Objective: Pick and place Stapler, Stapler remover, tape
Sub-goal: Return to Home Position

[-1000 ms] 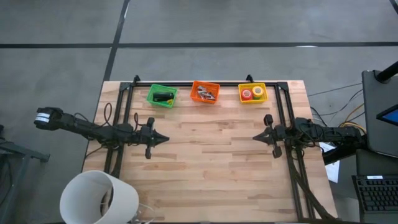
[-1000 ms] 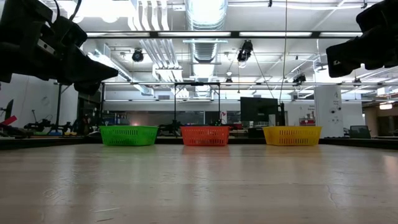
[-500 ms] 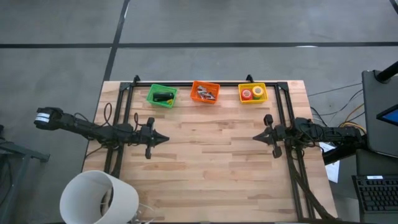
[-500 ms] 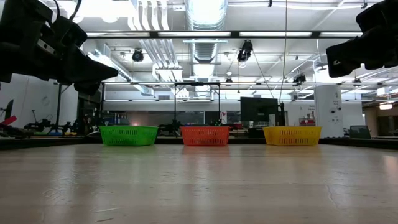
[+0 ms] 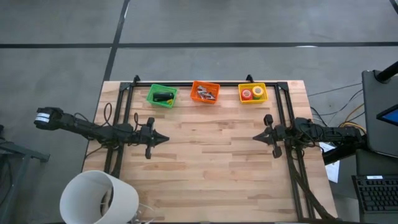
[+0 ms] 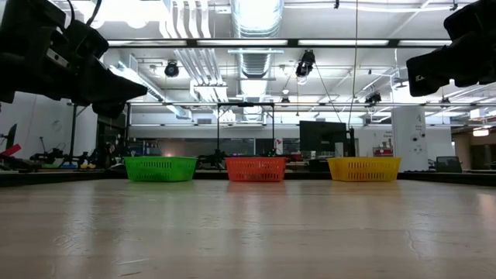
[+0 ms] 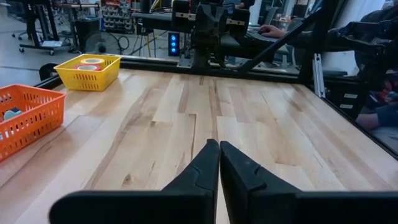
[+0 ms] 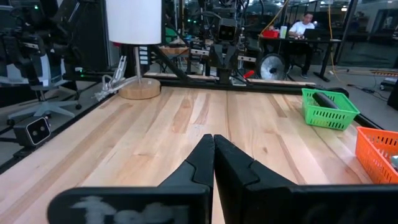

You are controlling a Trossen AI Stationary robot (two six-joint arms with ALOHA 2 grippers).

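The black stapler point(image 5: 163, 96) lies in the green basket point(image 5: 153, 101) at the table's far edge. The orange basket point(image 5: 194, 86) beside it holds small metal pieces point(image 5: 205, 93); whether they are the stapler remover I cannot tell. Tape rolls, one red point(image 5: 247, 94) and one yellow point(image 5: 257, 91), lie in the yellow basket point(image 5: 251, 100). My left gripper point(image 5: 166, 139) hovers shut over the table's left side, pointing level toward the right. My right gripper point(image 5: 255, 137) hovers shut over the right side, pointing level toward the left. Both are well short of the baskets.
A black metal frame point(image 5: 205, 81) runs along the table's far edge and down both sides. A white lamp shade point(image 5: 99, 198) stands at the near left corner. Bare wooden tabletop point(image 5: 211, 162) lies between the two grippers and toward the near edge.
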